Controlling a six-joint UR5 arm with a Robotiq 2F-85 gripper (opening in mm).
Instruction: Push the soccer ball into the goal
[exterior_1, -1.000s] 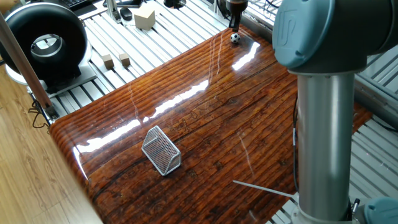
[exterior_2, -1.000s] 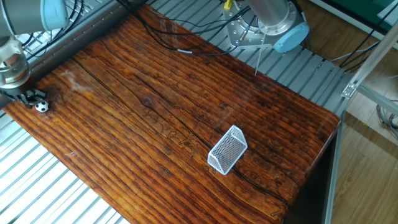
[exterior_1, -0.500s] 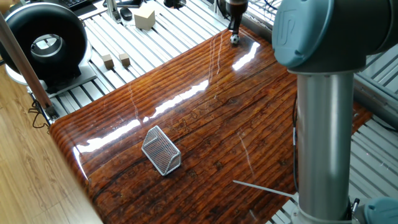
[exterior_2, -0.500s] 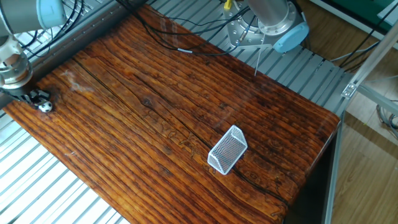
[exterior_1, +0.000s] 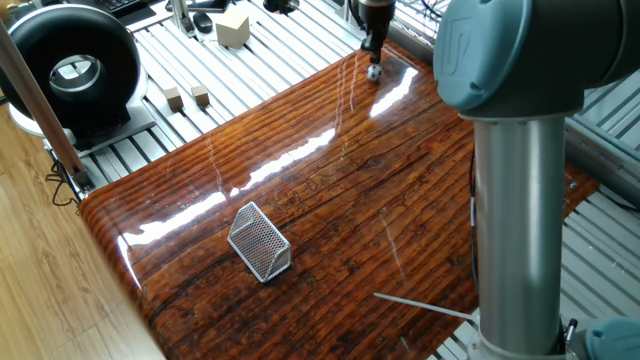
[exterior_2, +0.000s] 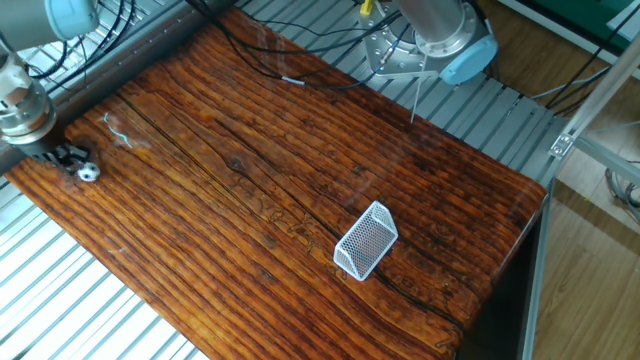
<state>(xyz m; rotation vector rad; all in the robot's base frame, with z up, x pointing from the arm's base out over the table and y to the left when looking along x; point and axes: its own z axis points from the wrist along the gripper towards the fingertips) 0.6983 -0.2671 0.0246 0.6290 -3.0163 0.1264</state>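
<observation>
- The counter is a glossy board of dark red-brown wood; it lies on a ribbed metal base
- The arm stands as a thick grey column with a blue-grey joint, close to the camera in one fixed view
- A black ring device sits off the board, on the metal base
- The goal is a small silver mesh wedge on the board, near one end
- The hand points down at the opposite end of the board, close to the edge; I cannot tell how far it is open, and it holds nothing
- The ball lies on the board just beside the fingertips, well apart from the goal
</observation>
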